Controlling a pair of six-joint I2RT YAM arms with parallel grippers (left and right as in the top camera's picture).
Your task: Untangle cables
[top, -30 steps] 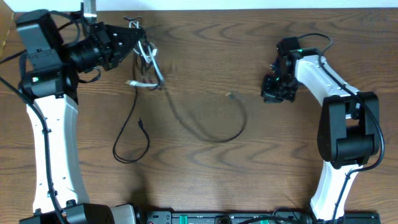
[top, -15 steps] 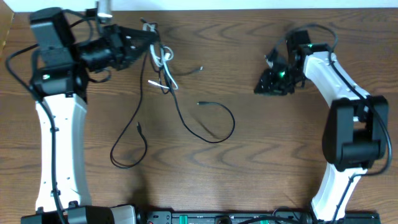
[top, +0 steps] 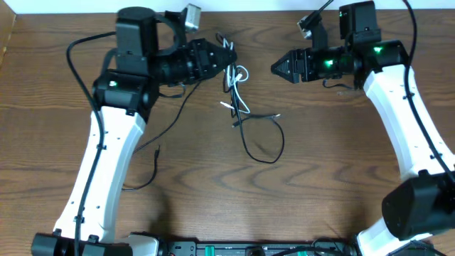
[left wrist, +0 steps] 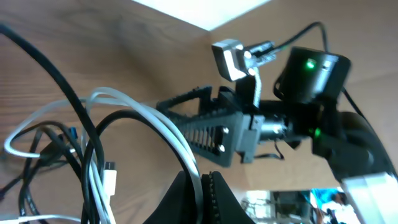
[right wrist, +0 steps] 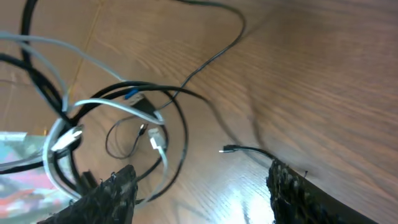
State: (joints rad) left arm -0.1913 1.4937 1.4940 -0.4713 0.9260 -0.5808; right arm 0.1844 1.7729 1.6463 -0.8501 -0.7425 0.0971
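Note:
The cables [top: 238,84] are a small knot of black and whitish cords hanging at the back middle of the table. One black loop [top: 264,142] lies on the wood below the knot, and a black strand [top: 153,167] trails off to the left. My left gripper [top: 226,57] is shut on a whitish cord [left wrist: 158,124] of the knot, which sits pinched between its jaws [left wrist: 202,182]. My right gripper [top: 276,69] faces the knot from the right, a short gap away. Its fingers [right wrist: 112,196] stand open around bare wood, with the tangle [right wrist: 124,124] just ahead and a black plug end [right wrist: 225,149] nearby.
The table's back edge and a white wall run close behind both grippers. A black base unit [top: 249,249] sits at the front edge. A cardboard corner [top: 6,35] shows at the far left.
The left arm carried the knot to the right, dragging the loose loops along. The right arm swung left to face the knot and opened its jaws.

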